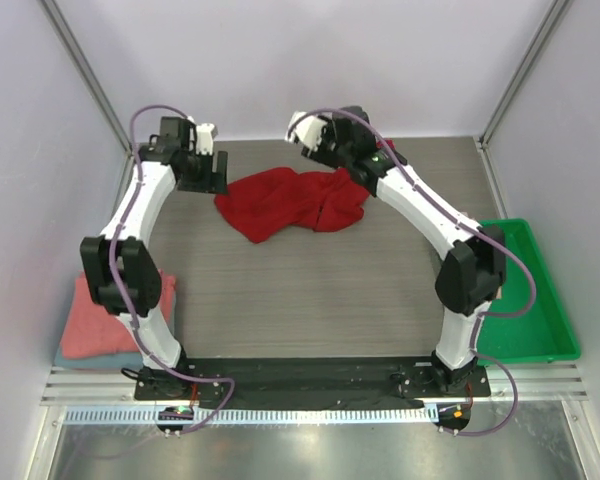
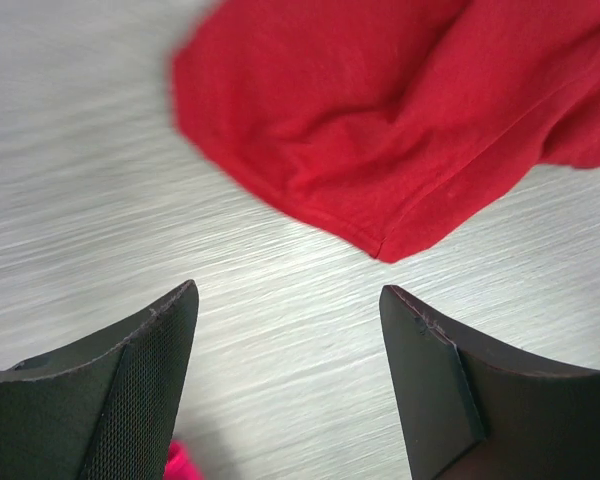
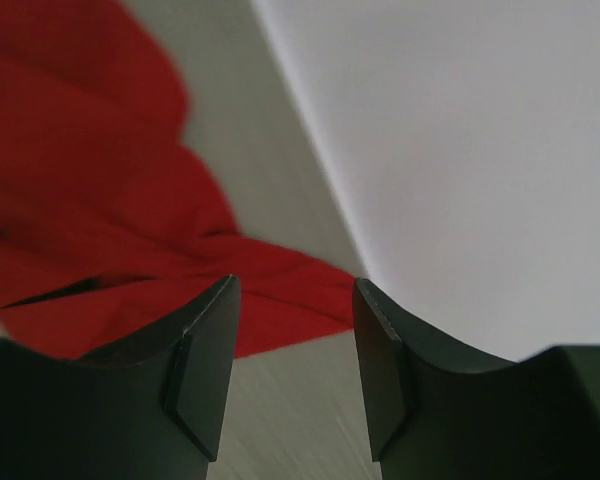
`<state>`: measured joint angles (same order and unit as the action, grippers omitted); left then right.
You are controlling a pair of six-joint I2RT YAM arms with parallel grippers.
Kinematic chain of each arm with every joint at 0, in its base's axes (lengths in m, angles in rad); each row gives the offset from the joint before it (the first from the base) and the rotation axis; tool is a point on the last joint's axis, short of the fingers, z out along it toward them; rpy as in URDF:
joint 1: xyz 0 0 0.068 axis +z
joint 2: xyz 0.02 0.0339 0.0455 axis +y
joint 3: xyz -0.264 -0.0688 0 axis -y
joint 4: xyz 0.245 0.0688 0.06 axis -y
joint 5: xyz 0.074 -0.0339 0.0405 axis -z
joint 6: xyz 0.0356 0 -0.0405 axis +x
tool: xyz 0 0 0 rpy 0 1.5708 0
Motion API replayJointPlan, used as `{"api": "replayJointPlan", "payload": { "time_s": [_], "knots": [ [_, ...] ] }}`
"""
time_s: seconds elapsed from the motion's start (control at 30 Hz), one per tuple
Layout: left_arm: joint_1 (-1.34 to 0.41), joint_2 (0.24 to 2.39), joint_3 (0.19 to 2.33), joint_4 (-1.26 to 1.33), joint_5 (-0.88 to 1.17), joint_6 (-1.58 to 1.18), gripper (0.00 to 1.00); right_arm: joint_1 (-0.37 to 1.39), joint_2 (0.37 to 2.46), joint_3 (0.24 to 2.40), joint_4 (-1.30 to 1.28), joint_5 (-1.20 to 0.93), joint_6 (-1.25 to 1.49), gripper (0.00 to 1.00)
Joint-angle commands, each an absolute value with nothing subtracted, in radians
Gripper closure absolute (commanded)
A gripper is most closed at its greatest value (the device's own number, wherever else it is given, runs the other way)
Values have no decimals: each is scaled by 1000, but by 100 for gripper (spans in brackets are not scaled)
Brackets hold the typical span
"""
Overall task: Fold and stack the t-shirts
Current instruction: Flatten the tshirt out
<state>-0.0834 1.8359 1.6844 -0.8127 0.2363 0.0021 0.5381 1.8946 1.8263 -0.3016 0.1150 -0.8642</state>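
Grippers hover open and empty, left gripper (image 2: 288, 300) and right gripper (image 3: 295, 290) flanking the crumpled deep red cloth t-shirt (image 1: 290, 205), probably to spread it.

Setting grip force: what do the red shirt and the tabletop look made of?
Red shirt: soft matte cloth, likely cotton jersey; it lies crumpled in folds, with a stitched hem in the left wrist view. Tabletop: hard, flat, grey wood-grain finish, probably laminate; fine streaks, little shine.
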Motion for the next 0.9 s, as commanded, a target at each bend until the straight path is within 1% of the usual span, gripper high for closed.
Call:
{"api": "replayJointPlan", "payload": {
  "time_s": [0.0, 0.1, 0.3, 0.4, 0.43, 0.53, 0.73, 0.83, 0.87],
  "knots": [
    [-69, 1731, 1643, -799, 149, 40, 25, 619, 1796, 1669, -377, -195, -857, 46],
    [-63, 1665, 1621, -813, 103, 58, 25, 653, 1866, 1657, -385, -248, -882, 46],
    [-63, 1550, 1582, -839, 31, 117, 23, 690, 2040, 1784, -387, -258, -916, 46],
    [-61, 1522, 1565, -836, 9, 133, 22, 701, 2118, 1859, -415, -252, -951, 44],
    [-58, 1517, 1554, -833, -23, 136, 22, 706, 2159, 1873, -428, -249, -963, 43],
    [-40, 1514, 1548, -830, -26, 127, 21, 722, 2218, 1896, -442, -238, -983, 43],
    [-20, 1513, 1548, -825, -32, 123, 21, 744, 2282, 1919, -446, -198, -1022, 42],
    [-14, 1513, 1543, -822, -32, 120, 21, 744, 2318, 1950, -459, -186, -1014, 48],
    [-11, 1514, 1543, -819, -31, 118, 20, 744, 2327, 1956, -468, -178, -1015, 59]
  ]
}}
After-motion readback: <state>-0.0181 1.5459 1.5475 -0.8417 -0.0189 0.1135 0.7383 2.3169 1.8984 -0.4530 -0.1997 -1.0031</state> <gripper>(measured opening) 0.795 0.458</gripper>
